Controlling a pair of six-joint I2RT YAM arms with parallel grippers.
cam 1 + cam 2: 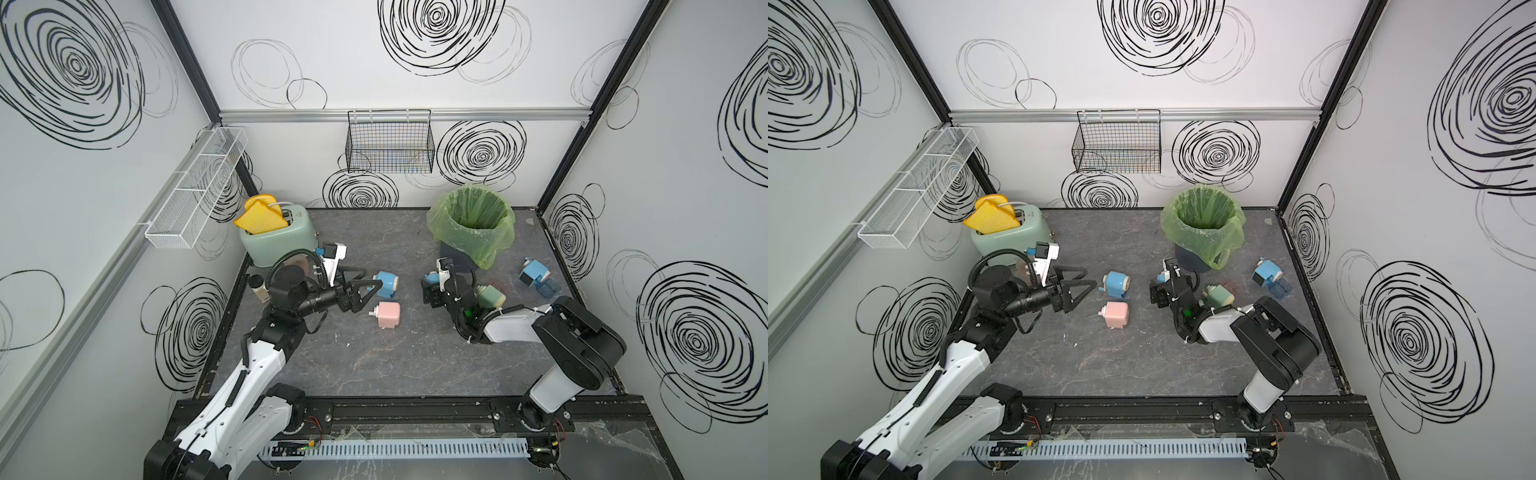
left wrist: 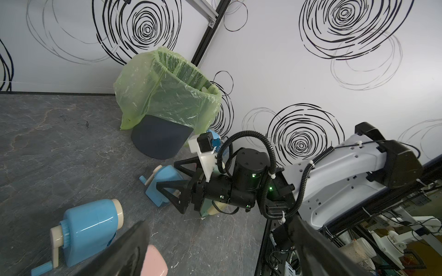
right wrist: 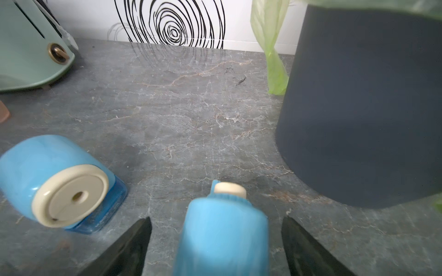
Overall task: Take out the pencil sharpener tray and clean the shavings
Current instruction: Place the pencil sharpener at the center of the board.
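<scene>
Several small crank pencil sharpeners lie on the grey table [image 1: 415, 365]. My right gripper [image 1: 433, 279] is open around a blue sharpener [image 3: 222, 234], and a gap shows on each side between it and the fingers [image 3: 134, 241]. Another blue sharpener [image 1: 385, 284] and a pink one [image 1: 388, 314] lie just past my open left gripper [image 1: 372, 279], which holds nothing. A green sharpener [image 1: 492, 296] sits by the right wrist. At far right a third blue sharpener [image 1: 534, 272] has a clear blue tray [image 1: 548, 287] lying loose beside it. The shavings are hidden.
A dark bin with a green bag [image 1: 436, 216] stands at the back right, close behind the right gripper. A mint toaster [image 1: 276, 237] with yellow toast is at the back left, and a small bottle [image 1: 259, 286] stands by the left arm. Wire baskets hang on the walls.
</scene>
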